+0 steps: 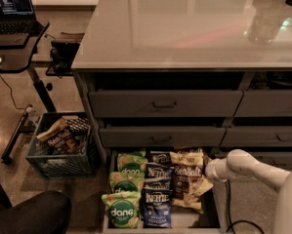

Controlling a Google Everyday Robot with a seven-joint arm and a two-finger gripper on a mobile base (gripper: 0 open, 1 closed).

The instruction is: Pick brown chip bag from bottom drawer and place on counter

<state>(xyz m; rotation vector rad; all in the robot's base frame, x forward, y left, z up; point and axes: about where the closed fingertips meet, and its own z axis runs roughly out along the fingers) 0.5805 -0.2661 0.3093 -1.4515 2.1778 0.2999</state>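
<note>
The brown chip bag (pixel 187 180), cream-tan with a dark centre and "SeaSalt" lettering, lies in the right column of the open bottom drawer (pixel 187 221), with another tan bag just behind it. My gripper (pixel 208 172) is at the end of the white arm that reaches in from the right. It sits low at the bag's right edge, mostly hidden behind the wrist. The glossy grey counter (pixel 184 28) spreads above the drawers.
Blue Kettle bags (pixel 157 173) fill the drawer's middle column and green dang bags (pixel 122 209) the left. A green crate (pixel 57 156) with snack bags stands on the floor at left. A black desk (pixel 11 39) with a laptop (pixel 9 4) is at far left. Two closed drawers (pixel 164 104) sit above.
</note>
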